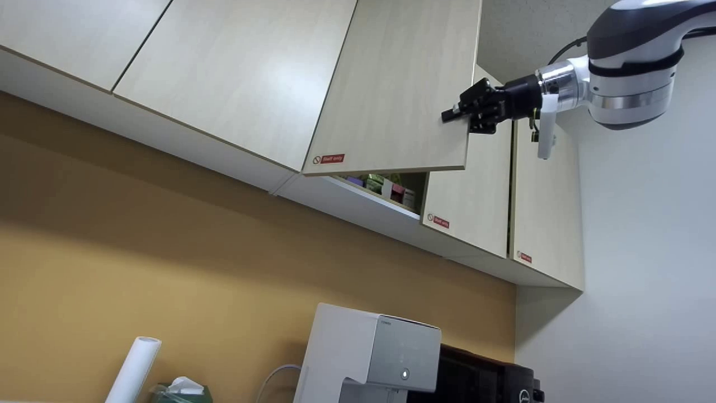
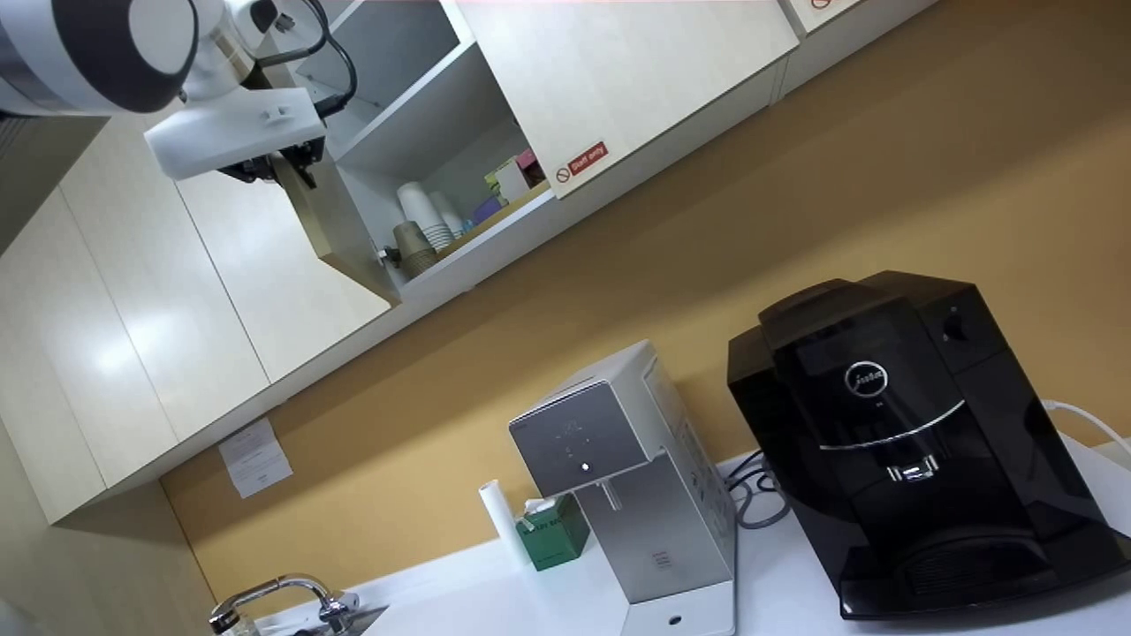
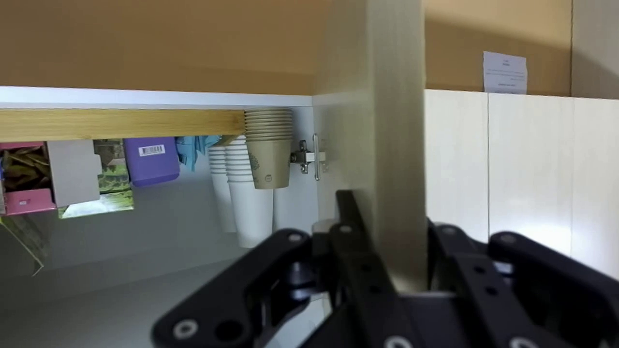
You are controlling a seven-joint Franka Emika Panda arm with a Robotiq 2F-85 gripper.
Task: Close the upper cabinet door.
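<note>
The upper cabinet door is a pale wood-grain panel with a red-and-white sticker at a lower corner; it shows in both exterior views [image 1: 391, 84] [image 2: 346, 230]. It stands open, swung outward from the cabinet. Its free edge fills the middle of the wrist view [image 3: 399, 121], and to its left a metal hinge [image 3: 309, 157] joins the door to the cabinet. My gripper [image 1: 456, 115] is at this free edge, above the lower corner, one finger on each face. In the wrist view the gripper [image 3: 387, 208] looks closed on the panel. The outer finger's tip is partly hidden behind the door.
The open cabinet holds brown paper cups [image 3: 268, 150], white cups [image 3: 251, 208] and several boxes. Neighbouring closed panels [image 1: 240, 73] [image 1: 475, 184] flank the door. Below stand a white dispenser [image 1: 347, 336], a black coffee machine [image 2: 901, 459] and a green tissue box [image 2: 555, 534].
</note>
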